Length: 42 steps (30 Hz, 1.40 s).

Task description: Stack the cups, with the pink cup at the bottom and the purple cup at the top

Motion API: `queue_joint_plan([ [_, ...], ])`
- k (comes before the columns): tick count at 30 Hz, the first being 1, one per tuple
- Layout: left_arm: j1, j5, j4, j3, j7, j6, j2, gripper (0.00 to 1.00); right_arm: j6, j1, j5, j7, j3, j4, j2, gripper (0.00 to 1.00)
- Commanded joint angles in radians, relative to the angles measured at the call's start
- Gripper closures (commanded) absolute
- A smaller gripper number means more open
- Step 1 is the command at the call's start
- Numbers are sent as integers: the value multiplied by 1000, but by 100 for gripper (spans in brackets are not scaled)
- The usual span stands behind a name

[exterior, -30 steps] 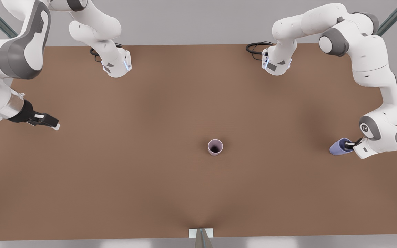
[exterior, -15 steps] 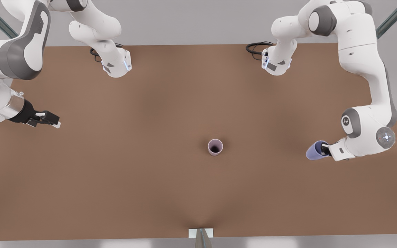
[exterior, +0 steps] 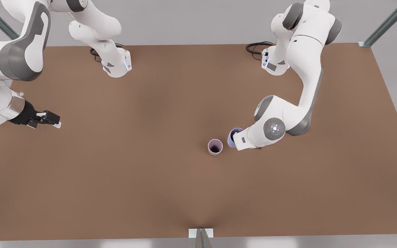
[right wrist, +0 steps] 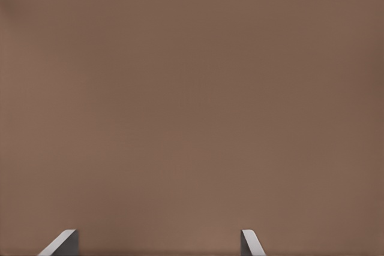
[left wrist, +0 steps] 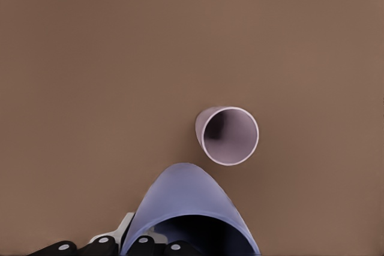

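Note:
The pink cup (exterior: 215, 147) stands upright and alone near the middle of the brown table (exterior: 115, 179), its dark inside showing. In the left wrist view the pink cup (left wrist: 228, 136) lies just beyond the purple cup (left wrist: 186, 208). My left gripper (exterior: 235, 138) is shut on the purple cup (exterior: 233, 135) and holds it above the table just to the front view's right of the pink cup, its fingers (left wrist: 141, 247) on the rim. My right gripper (exterior: 52, 121) waits open at the front view's left edge, and its fingertips (right wrist: 63, 243) show wide apart over bare table.
Both arm bases (exterior: 115, 65) (exterior: 275, 64) stand at the table's far edge with black cables (exterior: 255, 46) beside them. A small white bracket (exterior: 201, 233) sits at the middle of the near edge. The left arm's elbow (exterior: 274, 127) hangs over the table right of the cups.
My left gripper has carried the purple cup from near the front view's right edge toward the left, up to the pink cup. The right arm has barely moved.

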<state>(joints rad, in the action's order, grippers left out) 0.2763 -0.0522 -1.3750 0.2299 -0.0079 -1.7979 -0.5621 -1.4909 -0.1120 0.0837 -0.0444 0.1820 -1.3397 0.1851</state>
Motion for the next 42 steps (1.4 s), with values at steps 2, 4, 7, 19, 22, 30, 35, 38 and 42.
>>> queue_joint_plan([
  [2,37,-3,59,0,-685,11,-42,79,0,0,1,-43,1,1,-1,0],
  [4,57,-3,97,0,-725,11,-68,79,0,0,1,-43,1,1,-1,0],
  [7,77,-3,165,0,-777,-8,-125,79,0,0,1,-43,1,1,0,0],
  [19,95,-11,155,0,-793,-12,-156,79,0,0,1,-43,1,1,0,0],
  [22,96,-12,155,0,-793,-12,-162,79,0,2,1,-43,1,1,0,0],
  [30,101,-11,154,0,-791,-12,-185,79,0,0,1,-43,1,1,2,0],
  [35,103,-8,154,0,-788,-12,-200,79,-2,0,1,-43,1,1,2,0],
  [38,103,-3,154,0,-778,-12,-203,66,0,0,1,-43,1,1,2,0],
  [42,103,-1,154,0,-774,-14,-206,58,0,0,-1,-43,1,1,2,0],
])
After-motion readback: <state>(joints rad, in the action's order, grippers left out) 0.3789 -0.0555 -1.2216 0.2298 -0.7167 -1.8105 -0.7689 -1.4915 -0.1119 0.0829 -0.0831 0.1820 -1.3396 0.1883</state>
